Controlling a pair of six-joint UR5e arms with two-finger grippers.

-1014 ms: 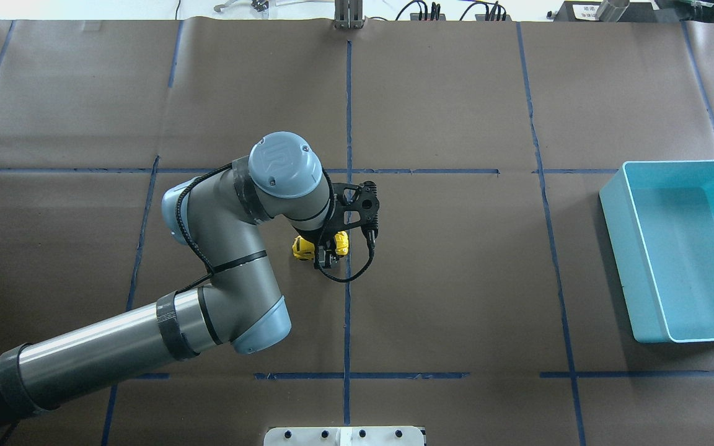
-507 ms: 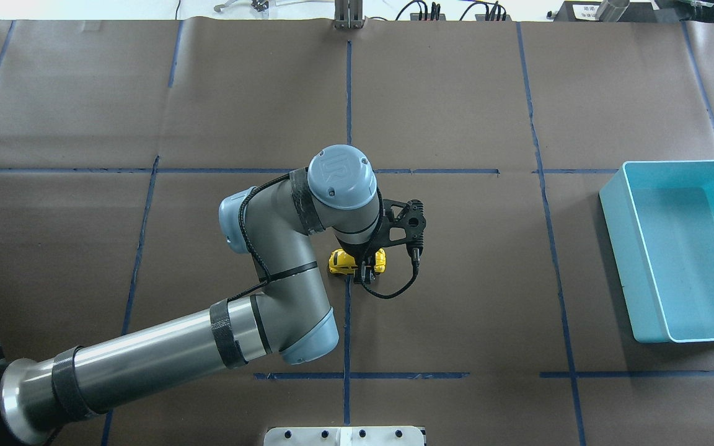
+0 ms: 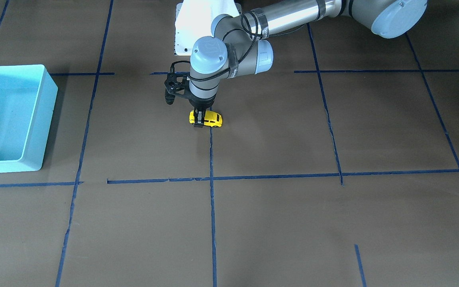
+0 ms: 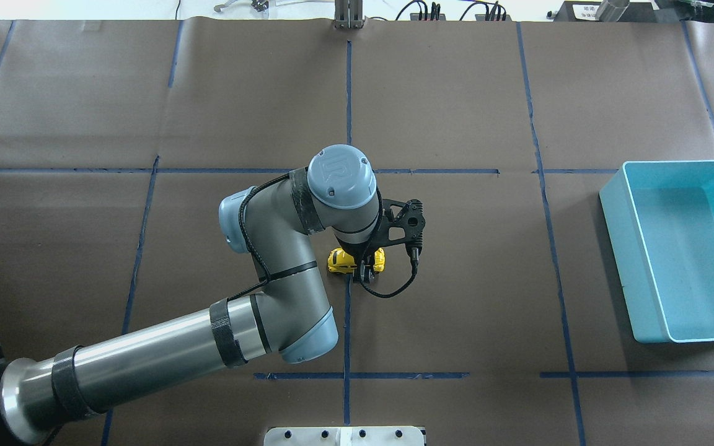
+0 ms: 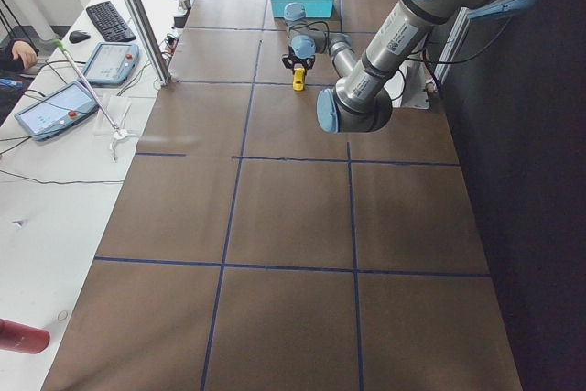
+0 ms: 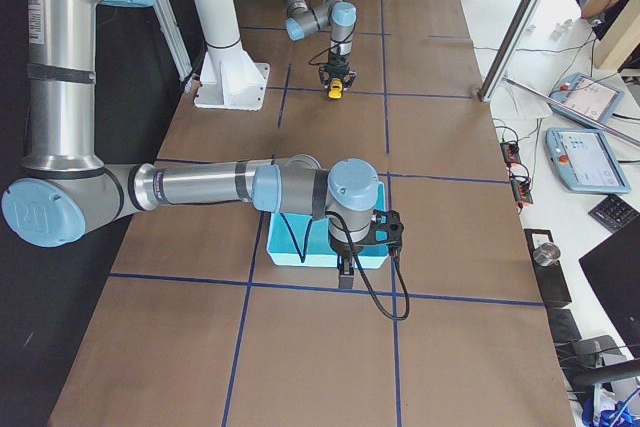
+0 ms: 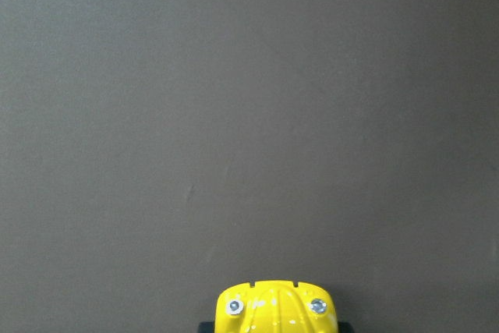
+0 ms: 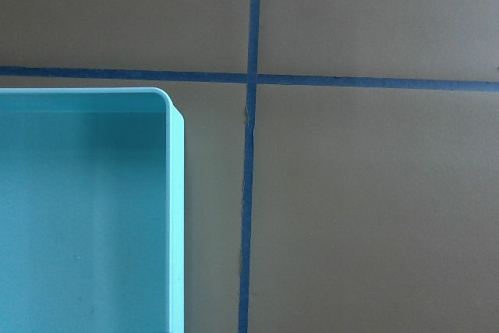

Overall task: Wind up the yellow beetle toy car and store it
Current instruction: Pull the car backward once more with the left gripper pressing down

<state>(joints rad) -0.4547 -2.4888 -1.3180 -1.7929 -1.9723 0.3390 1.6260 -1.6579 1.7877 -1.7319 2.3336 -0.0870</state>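
Note:
The yellow beetle toy car [image 3: 210,118] sits low at the table's middle, beside a blue tape line. My left gripper [image 3: 199,119] points straight down and is shut on the car across its body. The overhead view shows the car [image 4: 337,261] on both sides of the gripper [image 4: 363,270]. The left wrist view shows only the car's yellow end [image 7: 274,311] at the bottom edge. The turquoise bin [image 4: 618,248] is empty at the robot's right. My right gripper [image 6: 345,269] hangs over the bin's near edge [image 6: 300,252]; I cannot tell whether it is open or shut.
Brown paper with blue tape lines [image 4: 348,322] covers the table. The right wrist view shows the bin's corner [image 8: 176,193] and a tape crossing. A white robot base plate [image 4: 344,435] lies at the near edge. Tablets and cables [image 6: 580,152] lie beyond the far side.
My left arm carried the car to the right and a little nearer the robot between the first two frames. Over the last half second it has barely moved.

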